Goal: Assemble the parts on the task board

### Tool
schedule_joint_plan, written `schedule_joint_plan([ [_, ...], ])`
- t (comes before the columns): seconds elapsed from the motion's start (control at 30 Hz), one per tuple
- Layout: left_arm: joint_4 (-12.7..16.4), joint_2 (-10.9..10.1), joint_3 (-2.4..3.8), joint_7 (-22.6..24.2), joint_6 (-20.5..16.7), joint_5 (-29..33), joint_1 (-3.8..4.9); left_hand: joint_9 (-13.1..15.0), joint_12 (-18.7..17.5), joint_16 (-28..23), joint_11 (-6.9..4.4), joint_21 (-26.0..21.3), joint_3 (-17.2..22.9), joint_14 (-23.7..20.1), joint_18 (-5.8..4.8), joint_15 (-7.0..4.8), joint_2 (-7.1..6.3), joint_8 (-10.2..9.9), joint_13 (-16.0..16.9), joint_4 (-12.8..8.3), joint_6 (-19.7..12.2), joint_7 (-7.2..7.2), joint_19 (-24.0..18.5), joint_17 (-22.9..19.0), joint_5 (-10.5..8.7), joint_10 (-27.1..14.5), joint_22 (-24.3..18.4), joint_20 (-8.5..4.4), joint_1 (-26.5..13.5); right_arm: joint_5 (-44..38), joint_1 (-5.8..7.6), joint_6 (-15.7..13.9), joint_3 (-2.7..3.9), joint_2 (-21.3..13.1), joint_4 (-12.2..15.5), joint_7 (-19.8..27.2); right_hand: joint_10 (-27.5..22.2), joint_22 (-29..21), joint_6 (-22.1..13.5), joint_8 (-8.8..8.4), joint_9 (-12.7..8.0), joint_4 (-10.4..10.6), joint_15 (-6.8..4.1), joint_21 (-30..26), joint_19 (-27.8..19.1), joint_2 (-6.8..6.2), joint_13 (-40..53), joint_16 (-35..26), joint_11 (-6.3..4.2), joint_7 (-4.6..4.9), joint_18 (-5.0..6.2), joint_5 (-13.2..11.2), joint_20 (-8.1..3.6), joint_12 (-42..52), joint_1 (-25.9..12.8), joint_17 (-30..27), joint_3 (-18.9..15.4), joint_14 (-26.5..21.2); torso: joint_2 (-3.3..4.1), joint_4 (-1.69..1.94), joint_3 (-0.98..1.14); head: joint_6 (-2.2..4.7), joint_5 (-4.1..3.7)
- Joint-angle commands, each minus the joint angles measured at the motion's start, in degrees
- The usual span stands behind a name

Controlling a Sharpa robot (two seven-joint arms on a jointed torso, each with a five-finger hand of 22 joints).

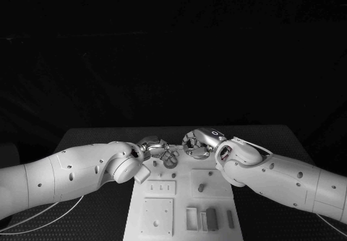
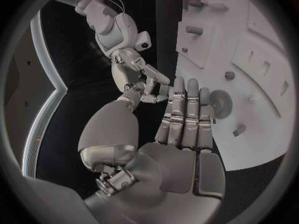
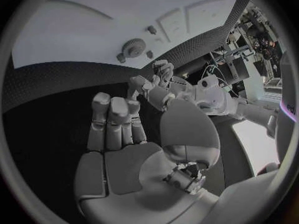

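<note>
The near end of the task board (image 1: 181, 221) lies closest, carrying a square plate with holes (image 1: 158, 217) and a cluster of upright blocks (image 1: 206, 219); these sit well behind both wrists, on the robot's side. Farther along the board, a short peg (image 1: 201, 188) stands just behind the right robot hand (image 1: 196, 144), and a slotted plate (image 1: 162, 188) lies just behind the left robot hand (image 1: 155, 147).

Both hands meet over the far end of the board, fingertips nearly touching each other. In the left wrist view the left robot hand's fingers (image 2: 187, 109) are stretched out side by side, the thumb set against the tips of the right robot hand; whether a small part is pinched between them I cannot tell. Just beyond its fingertips a toothed gear (image 2: 219, 103) lies flat on the board, with a small stud (image 2: 229, 75) near it. The right wrist view shows the right robot hand's fingers (image 3: 115, 117) extended and together, nothing visibly held, the gear (image 3: 132, 48) beyond them.

My reading is that a small part is passing between the hands. The next move likely calls for a clean pinch on the gear's rim, then aligning its bore over a peg. The black worktop (image 1: 94, 138) lies to either side of the board.
</note>
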Motion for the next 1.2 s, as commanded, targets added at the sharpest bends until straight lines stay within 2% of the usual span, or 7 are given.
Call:
schedule_joint_plan([
  [0.03, -0.1, 0.4, 0.04, -0.5, 0.5, -1.1, 0.06, -0.1, -0.1, 0.4, 0.23, 0.2, 0.0, -0.2, 0.32, -0.17, 0.46, -0.3, 0.1, 0.4, -0.3, 0.01, 0.2, 0.1, -0.34, -0.1, 1.1, -0.24, -0.1, -1.1, -0.01, 0.9, 0.02, 0.2, 0.4, -0.5, 0.4, -0.1, 8.8, 1.02, 2.7, 0.0, -0.31, 0.0, 0.3, -0.58, 0.1, 0.0, -0.01, 2.42, 0.79, -0.3, -0.23, -0.4, 0.1, -0.1, 0.5, 0.2, -0.02, 0.11, 0.01, -0.11, 0.02],
  [0.27, -0.4, 0.6, 0.03, -0.3, 0.1, 1.2, 0.06, -0.1, -0.1, 0.6, 0.25, 0.3, -0.1, -0.3, 0.29, -0.16, 1.04, -0.3, 0.2, 1.3, -0.2, -0.01, 0.1, 0.1, -0.34, -0.1, 1.1, -0.22, -0.3, -1.1, -0.02, 0.9, 0.02, 0.5, 0.9, -0.4, 0.4, -0.1, 8.8, 1.00, 2.8, 0.0, -0.32, 0.1, 0.3, -0.64, 0.1, 0.0, -0.02, 2.41, 0.79, -0.3, -0.24, -0.4, 0.0, -0.1, 0.6, 0.2, 0.00, -0.01, -0.02, -0.18, 0.23],
  [0.67, -1.1, 1.2, -0.02, -0.9, 0.4, 1.4, 0.04, -0.2, -0.3, 0.7, 0.35, 0.4, -0.5, -0.6, 0.29, -0.14, 1.47, -0.4, 0.4, 1.4, -0.4, 0.06, -0.1, 0.2, -0.34, -0.4, 1.1, -0.21, 0.6, -1.1, -0.03, 0.6, 0.02, 0.6, 2.3, -0.4, 0.5, -0.2, 8.8, 0.98, 2.8, 0.0, -0.33, 0.1, 0.4, -0.71, 0.1, 0.0, -0.03, 2.41, 0.79, -0.3, -0.27, -0.5, -0.1, -0.1, 0.8, 0.3, 0.01, 0.00, -0.01, -0.48, 0.29],
  [0.8, -1.2, 1.3, -0.03, -0.8, 0.4, 1.5, 0.04, -0.2, -0.3, 0.8, 0.36, 0.4, -0.6, -0.6, 0.29, -0.14, 1.71, -0.3, 0.4, 1.3, -0.4, 0.08, -0.2, 0.2, -0.34, -0.4, 1.1, -0.21, 0.9, -1.1, -0.03, 0.7, 0.02, 0.9, 2.0, -0.3, 0.5, -0.2, 8.8, 0.97, 2.9, 0.0, -0.33, 0.1, 0.4, -0.72, 0.1, -0.1, -0.03, 2.41, 0.79, -0.3, -0.27, -0.5, -0.1, -0.1, 0.9, 0.3, 0.00, -0.01, 0.01, -0.51, 0.27],
  [1.0, -1.2, 1.4, -0.03, -0.9, 0.7, 1.6, 0.04, -0.2, -0.3, 0.9, 0.35, 0.5, -1.0, -0.6, 0.29, -0.14, 2.44, -0.3, 0.6, 1.2, -0.4, 0.05, -0.2, 0.2, -0.34, -0.4, 1.1, -0.20, 1.7, -0.8, -0.04, 0.9, 0.01, 1.5, 1.7, -0.2, 0.5, -0.2, 8.8, 0.96, 2.9, 0.0, -0.34, 0.1, 0.4, -0.75, 0.1, -0.1, -0.03, 2.40, 0.79, -0.3, -0.28, -0.5, -0.1, -0.1, 0.9, 0.3, 0.00, -0.02, -0.06, -0.55, 0.17],
  [1.2, -1.3, 1.5, -0.03, -0.8, 0.5, 1.7, 0.04, -0.2, -0.4, 1.0, 0.35, 0.6, -1.4, -0.7, 0.27, -0.13, 3.09, -0.3, 0.7, 0.9, -0.4, 0.04, -0.3, 0.2, -0.34, -0.4, 1.1, -0.18, 2.3, -0.9, -0.11, 1.0, 0.00, 2.0, 1.7, -0.1, 0.6, -0.2, 8.8, 0.96, 2.9, 0.0, -0.34, 0.1, 0.4, -0.77, 0.1, -0.1, -0.03, 2.40, 0.79, -0.3, -0.29, -0.5, -0.2, -0.2, 1.0, 0.3, 0.00, -0.03, -0.02, -0.64, 0.20],
])
